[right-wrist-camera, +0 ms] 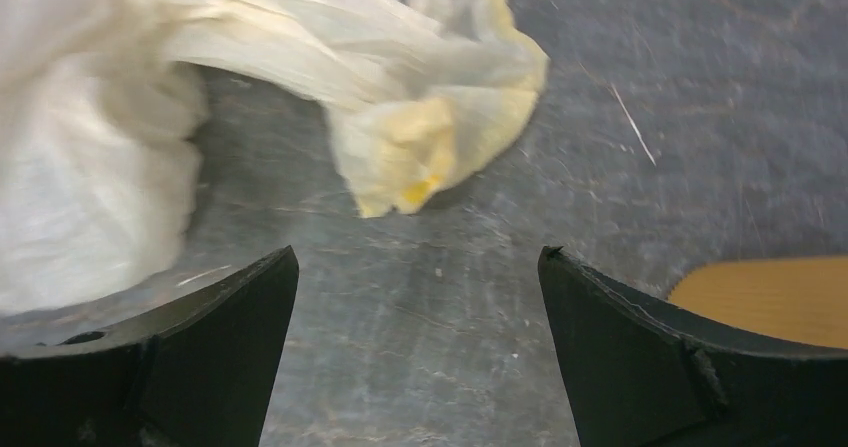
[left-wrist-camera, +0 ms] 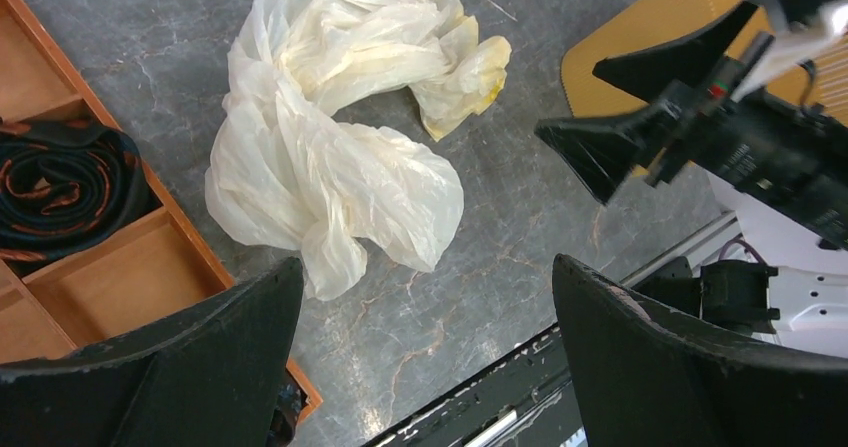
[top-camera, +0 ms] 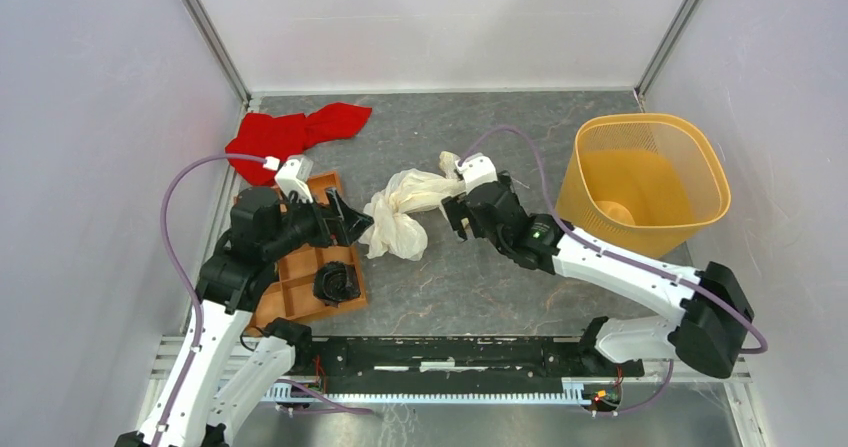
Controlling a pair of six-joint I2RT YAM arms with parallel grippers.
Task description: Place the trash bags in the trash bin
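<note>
Your left gripper [left-wrist-camera: 427, 267] and right gripper [right-wrist-camera: 418, 257] both gape empty. The trash bags [top-camera: 405, 212] look light, limp and slippery; pinch the bunched, seemingly twisted middle.

Trash bags [left-wrist-camera: 330, 157]: thin translucent cream plastic, crinkled, faintly glossy. Trash bin [top-camera: 640, 217]: orange-yellow plastic mesh. Table [left-wrist-camera: 500, 227]: dark grey, stone-veined, matt. Compartment tray [left-wrist-camera: 110, 287]: orange-brown, smooth. Red cloth [top-camera: 300, 132]: soft, matt. Left end effector [left-wrist-camera: 425, 267] and right end effector [right-wrist-camera: 418, 255]: matt black, finely grainy.
</note>
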